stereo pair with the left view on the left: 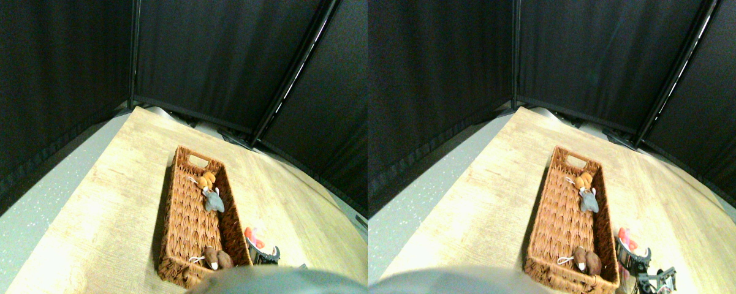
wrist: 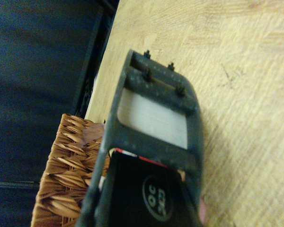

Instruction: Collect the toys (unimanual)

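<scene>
Orange toy (stereo pair with the left view on the left: 206, 180), grey toy (stereo pair with the left view on the left: 213, 201), brown toy (stereo pair with the left view on the left: 218, 258) in wicker basket (stereo pair with the left view on the left: 187, 220); red toy (stereo pair with the left view on the left: 252, 236) by pincer (stereo pair with the left view on the left: 263, 254), grip unclear

Bright overhead light washes the wooden tabletop (stereo pair with the left view on the left: 116, 202) pale; edges bend fisheye-style; the wrist view's jaw frame is blurred.

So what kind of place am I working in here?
Probably a test booth, not a home: black curtain panels wall off a pale wooden table, which holds just one wicker basket with a few plush toys.
</scene>
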Action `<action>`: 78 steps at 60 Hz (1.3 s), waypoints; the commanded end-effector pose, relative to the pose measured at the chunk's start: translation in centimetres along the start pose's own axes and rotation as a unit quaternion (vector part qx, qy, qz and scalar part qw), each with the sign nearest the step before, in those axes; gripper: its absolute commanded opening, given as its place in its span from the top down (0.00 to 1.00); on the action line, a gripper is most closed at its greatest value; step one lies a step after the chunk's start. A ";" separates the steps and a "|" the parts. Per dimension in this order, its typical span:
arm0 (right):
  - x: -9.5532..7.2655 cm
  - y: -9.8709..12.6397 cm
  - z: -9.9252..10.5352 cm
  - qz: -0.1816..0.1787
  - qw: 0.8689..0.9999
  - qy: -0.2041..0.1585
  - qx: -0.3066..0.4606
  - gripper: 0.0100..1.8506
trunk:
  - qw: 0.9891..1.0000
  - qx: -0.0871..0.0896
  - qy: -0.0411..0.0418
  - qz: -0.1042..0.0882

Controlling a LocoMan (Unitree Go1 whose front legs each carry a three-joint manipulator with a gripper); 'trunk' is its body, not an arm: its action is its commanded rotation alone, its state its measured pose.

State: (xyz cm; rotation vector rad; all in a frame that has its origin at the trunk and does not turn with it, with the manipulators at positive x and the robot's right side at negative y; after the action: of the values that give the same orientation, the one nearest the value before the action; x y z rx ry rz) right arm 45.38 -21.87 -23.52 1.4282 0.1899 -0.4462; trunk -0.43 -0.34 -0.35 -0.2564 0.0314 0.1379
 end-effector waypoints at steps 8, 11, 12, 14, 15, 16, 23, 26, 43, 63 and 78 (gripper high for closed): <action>0.1 -0.5 0.2 -0.002 1.000 -0.009 0.023 0.56 | 1.000 -0.010 0.010 0.012; 0.3 -0.8 0.2 -0.009 1.000 -0.010 0.022 0.56 | 1.000 -0.009 0.010 0.012; 0.3 -0.8 0.2 -0.009 1.000 -0.010 0.022 0.56 | 1.000 -0.010 0.010 0.012; 0.4 -0.8 0.1 -0.010 1.000 -0.007 0.020 0.56 | 1.000 -0.010 0.010 0.012; 0.4 -0.8 0.0 -0.010 1.000 -0.005 0.020 0.57 | 1.000 -0.010 0.011 0.012; 0.4 -0.7 -0.1 -0.012 1.000 -0.002 0.026 0.59 | 1.000 -0.010 0.011 0.012; 0.5 -0.5 -0.4 -0.010 1.000 0.015 0.026 0.61 | 1.000 -0.010 0.010 0.013; 0.7 -0.5 -0.5 -0.010 1.000 0.017 0.024 0.61 | 1.000 -0.010 0.013 0.013; 1.8 -0.6 -0.5 -0.005 0.999 0.016 0.030 0.63 | 1.000 -0.008 0.016 0.013; 2.6 -0.6 0.0 -0.023 0.999 -0.022 0.029 0.83 | 1.000 -0.005 0.018 0.014; 3.0 0.4 0.3 -0.018 0.998 -0.060 0.012 0.97 | 1.000 -0.002 0.019 0.011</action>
State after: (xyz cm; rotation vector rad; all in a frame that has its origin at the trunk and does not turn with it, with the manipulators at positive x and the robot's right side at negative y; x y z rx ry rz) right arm 47.85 -22.41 -24.79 1.4265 0.1393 -0.5636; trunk -0.48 -0.39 -0.41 -0.2453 0.0437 0.1459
